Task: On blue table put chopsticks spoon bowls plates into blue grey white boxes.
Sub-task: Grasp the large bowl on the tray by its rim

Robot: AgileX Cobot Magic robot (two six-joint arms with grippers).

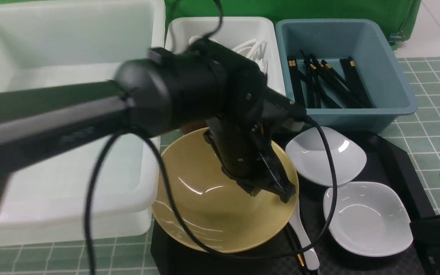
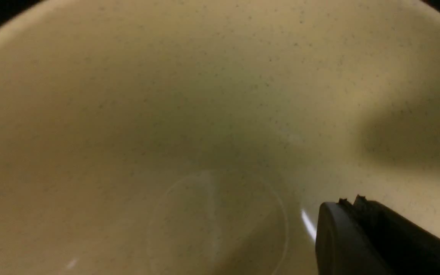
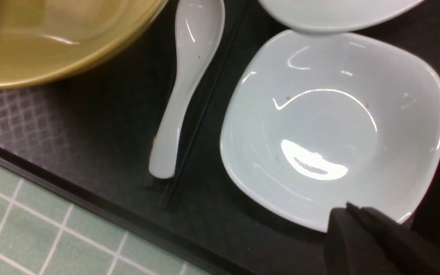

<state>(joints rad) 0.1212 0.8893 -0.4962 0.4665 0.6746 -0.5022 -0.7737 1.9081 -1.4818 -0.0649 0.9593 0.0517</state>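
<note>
White plate nearest, right end effector shut on its edge. Yellow bowl on the black tray — left end effector shut over its inside, gripping nothing. Bowl pickup step — next likely: open, clamp rim, lift into big white box on the left.

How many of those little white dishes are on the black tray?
2. The far dish lies by the blue box; the near dish sits closer to the robot. The arm could hide more.
</note>
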